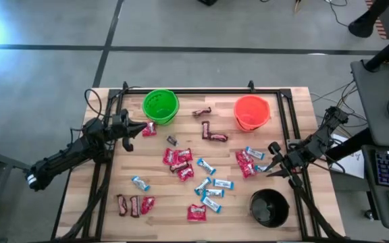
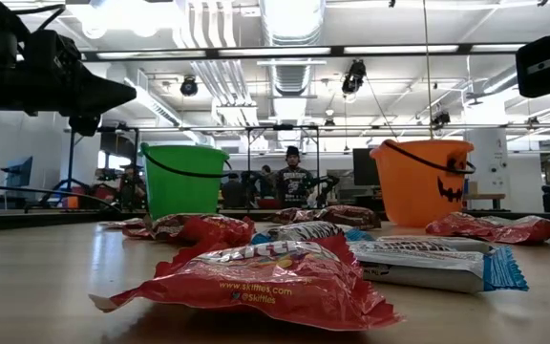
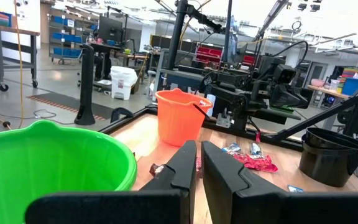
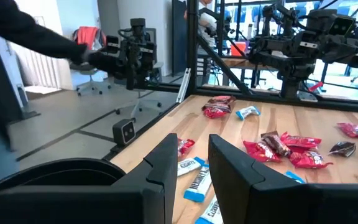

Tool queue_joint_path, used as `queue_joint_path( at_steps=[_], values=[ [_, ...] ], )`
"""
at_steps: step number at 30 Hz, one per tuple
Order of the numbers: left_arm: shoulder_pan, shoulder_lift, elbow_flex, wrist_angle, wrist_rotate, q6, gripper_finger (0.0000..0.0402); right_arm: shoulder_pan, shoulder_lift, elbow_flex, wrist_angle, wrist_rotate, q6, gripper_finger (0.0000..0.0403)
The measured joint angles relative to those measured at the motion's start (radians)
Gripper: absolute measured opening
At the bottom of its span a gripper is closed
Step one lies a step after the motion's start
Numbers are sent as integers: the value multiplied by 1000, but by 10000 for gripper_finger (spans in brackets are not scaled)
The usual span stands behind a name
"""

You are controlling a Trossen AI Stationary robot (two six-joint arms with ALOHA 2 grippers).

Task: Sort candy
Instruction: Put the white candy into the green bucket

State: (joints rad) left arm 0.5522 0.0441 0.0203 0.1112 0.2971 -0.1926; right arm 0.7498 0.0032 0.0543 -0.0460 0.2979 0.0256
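Candy (image 1: 201, 179) lies scattered flat on the wooden table: red packets (image 1: 177, 158), light-blue-and-white bars (image 1: 211, 192) and dark brown bars (image 1: 211, 133). In the low view a red packet (image 2: 256, 282) and a blue-and-white bar (image 2: 428, 263) lie closest. My left gripper (image 1: 145, 126) (image 3: 199, 146) is raised beside the green bucket (image 1: 161, 106), fingers shut to a thin slit, above a red packet (image 1: 150, 129). My right gripper (image 1: 271, 162) (image 4: 192, 140) hovers open over blue-and-white bars (image 4: 194, 174) near the table's right edge.
An orange bucket (image 1: 252, 111) stands at the far right and a black bucket (image 1: 269, 207) at the near right, close under my right arm. A dark metal frame (image 1: 201, 90) borders the table. A person (image 2: 292, 177) stands in the room beyond.
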Motion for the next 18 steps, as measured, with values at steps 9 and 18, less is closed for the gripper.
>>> queue_joint_path(
  at_steps=[9, 18],
  values=[
    [0, 0, 0, 0, 0, 0, 8, 0, 0, 0, 0, 0, -28, 79],
    [0, 0, 0, 6, 0, 0, 8, 0, 0, 0, 0, 30, 8, 79]
  ],
)
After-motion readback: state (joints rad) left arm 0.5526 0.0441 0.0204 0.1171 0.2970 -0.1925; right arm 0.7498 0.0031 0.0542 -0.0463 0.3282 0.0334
